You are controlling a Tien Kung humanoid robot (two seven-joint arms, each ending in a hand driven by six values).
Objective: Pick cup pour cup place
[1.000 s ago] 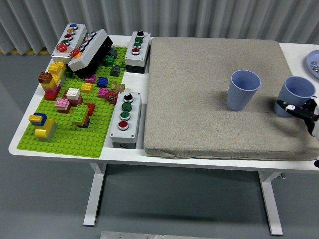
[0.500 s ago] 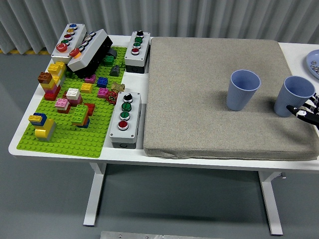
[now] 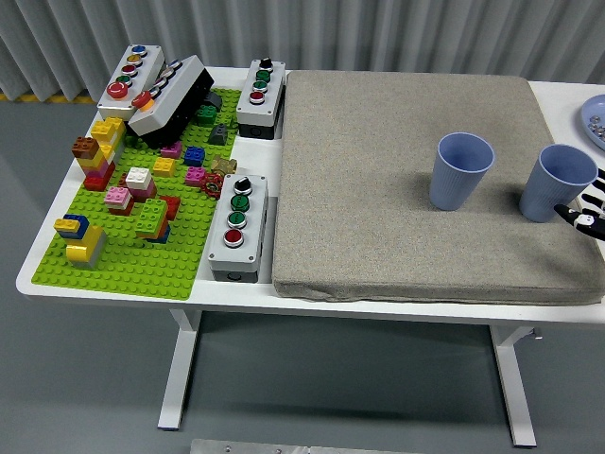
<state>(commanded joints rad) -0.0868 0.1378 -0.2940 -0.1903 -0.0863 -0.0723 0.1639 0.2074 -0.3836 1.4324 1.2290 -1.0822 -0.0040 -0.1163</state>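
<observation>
Right hand point(image 3: 588, 210), fingers spread and empty, at the frame edge just beside the nearer cup point(image 3: 559, 182); second cup point(image 3: 461, 169) stands beyond. An off-centre approach could tip the cup.

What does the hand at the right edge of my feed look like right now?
Only the fingertips of the right hand show at the picture's right edge: slim black fingers with white segments or markings between the joints. No cables or other details of the arm are visible. The left arm is out of view.
</observation>
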